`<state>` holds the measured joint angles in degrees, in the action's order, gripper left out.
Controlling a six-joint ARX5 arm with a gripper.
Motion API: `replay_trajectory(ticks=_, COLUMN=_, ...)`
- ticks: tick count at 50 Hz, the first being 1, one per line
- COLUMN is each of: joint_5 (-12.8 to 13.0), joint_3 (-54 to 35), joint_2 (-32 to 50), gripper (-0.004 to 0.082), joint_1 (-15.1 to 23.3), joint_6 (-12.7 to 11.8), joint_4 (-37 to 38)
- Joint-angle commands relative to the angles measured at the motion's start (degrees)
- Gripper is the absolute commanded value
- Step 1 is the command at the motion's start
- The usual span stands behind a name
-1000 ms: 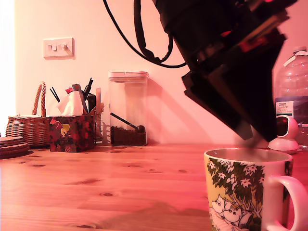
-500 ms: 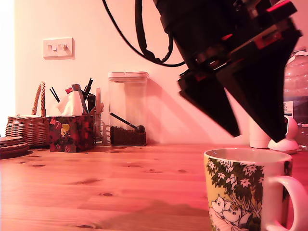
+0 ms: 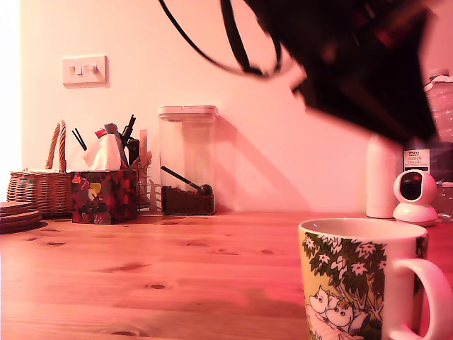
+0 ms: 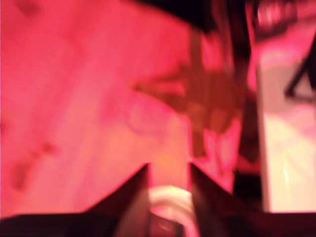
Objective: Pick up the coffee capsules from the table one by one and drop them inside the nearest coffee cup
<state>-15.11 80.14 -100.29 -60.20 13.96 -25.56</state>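
Observation:
The white coffee cup [image 3: 354,283] with green leaves and cartoon creatures stands at the exterior view's bottom right on the orange-brown table [image 3: 141,269]. High above it, my arm [image 3: 368,64] is a dark, motion-blurred mass with cables. In the wrist view, which is blurred, my gripper [image 4: 169,170] is open with nothing between its two dark fingers. A white curved rim that looks like the cup's [image 4: 170,205] shows through the gap. No coffee capsule shows on the table, and the cup's inside is hidden.
Along the back wall, from the exterior view's left, stand a wicker basket [image 3: 39,188], a floral tissue box [image 3: 104,196] and a clear lidded container [image 3: 187,159]. At the right are a tall white bottle [image 3: 383,177], a small white camera [image 3: 413,195] and a water bottle [image 3: 440,113]. Coasters [image 3: 18,216] lie far left.
The fingers, close together just over the cup a second ago, spread apart. The arm then rose well above the cup and is now blurred with motion.

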Motion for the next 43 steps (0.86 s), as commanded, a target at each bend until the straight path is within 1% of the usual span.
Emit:
replay_trajectory(ticks=1, joint_5=-1.1, joint_3=-0.6, joint_2=3.6, gripper=-0.0019, joint_1=1.9, joint_6=0.4, joint_4=1.2)
replay_trajectory(ticks=4, joint_5=-1.4, joint_3=-1.4, joint_2=5.2, gripper=-0.0019, joint_1=3.5, joint_6=0.4, joint_4=1.6)
replay_trajectory(ticks=14, joint_5=-1.7, joint_3=-5.2, joint_2=10.2, gripper=-0.0019, joint_1=9.7, joint_6=-1.1, joint_4=4.4)
replay_trajectory(ticks=16, joint_5=-2.0, joint_3=-5.8, joint_2=10.9, gripper=-0.0019, joint_1=11.2, joint_6=-1.8, joint_4=4.5)
replay_trajectory(ticks=22, joint_5=-2.5, joint_3=-7.7, joint_2=12.6, gripper=-0.0019, joint_1=14.8, joint_6=-2.0, joint_4=6.0)
replay_trajectory(ticks=24, joint_5=-2.5, joint_3=-8.8, joint_2=13.3, gripper=-0.0019, joint_1=15.9, joint_6=-2.6, joint_4=7.0)
replay_trajectory(ticks=25, joint_5=-2.5, joint_3=-9.3, joint_2=13.6, gripper=-0.0019, joint_1=16.3, joint_6=-2.6, joint_4=7.6)
replay_trajectory(ticks=26, joint_5=-2.5, joint_3=-9.7, joint_2=13.9, gripper=-0.0019, joint_1=16.8, joint_6=-3.5, joint_4=7.9)
replay_trajectory(ticks=34, joint_5=-2.5, joint_3=-13.0, joint_2=15.5, gripper=-0.0019, joint_1=20.0, joint_6=-3.8, joint_4=9.4)
replay_trajectory(ticks=39, joint_5=-2.5, joint_3=-15.3, joint_2=16.6, gripper=-0.0019, joint_1=21.6, joint_6=-5.1, joint_4=10.7)
replay_trajectory(ticks=43, joint_5=-2.4, joint_3=-16.7, joint_2=17.2, gripper=-0.0019, joint_1=22.6, joint_6=-5.2, joint_4=11.1)
